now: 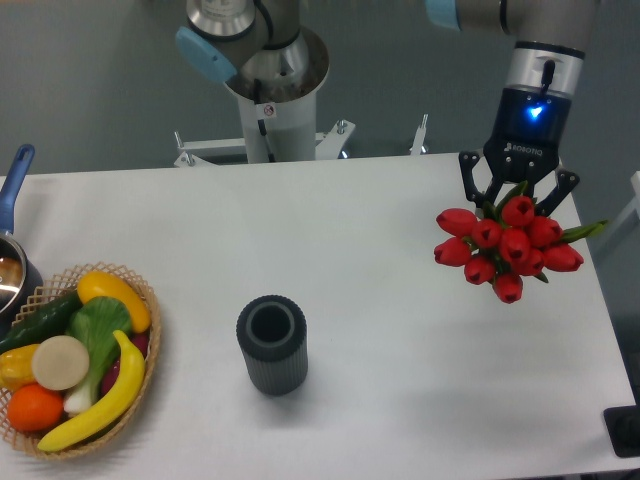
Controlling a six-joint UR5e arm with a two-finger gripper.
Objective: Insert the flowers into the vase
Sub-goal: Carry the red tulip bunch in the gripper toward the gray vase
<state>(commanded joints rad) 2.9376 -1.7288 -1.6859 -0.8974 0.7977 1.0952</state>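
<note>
A tight bunch of red tulip flowers (pixel 508 246) hangs over the right side of the table, buds toward the camera, with a green leaf sticking out to the right. My gripper (pixel 518 196) comes down from above and is shut on the stems behind the buds; the stems are mostly hidden. The dark grey ribbed vase (pixel 271 343) stands upright near the middle front of the table, its mouth empty, far to the left of and below the flowers.
A woven basket (pixel 146 352) of fruit and vegetables sits at the front left. A pot with a blue handle (pixel 15 180) is at the left edge. The robot base (pixel 272 100) stands behind the white table (pixel 400 330).
</note>
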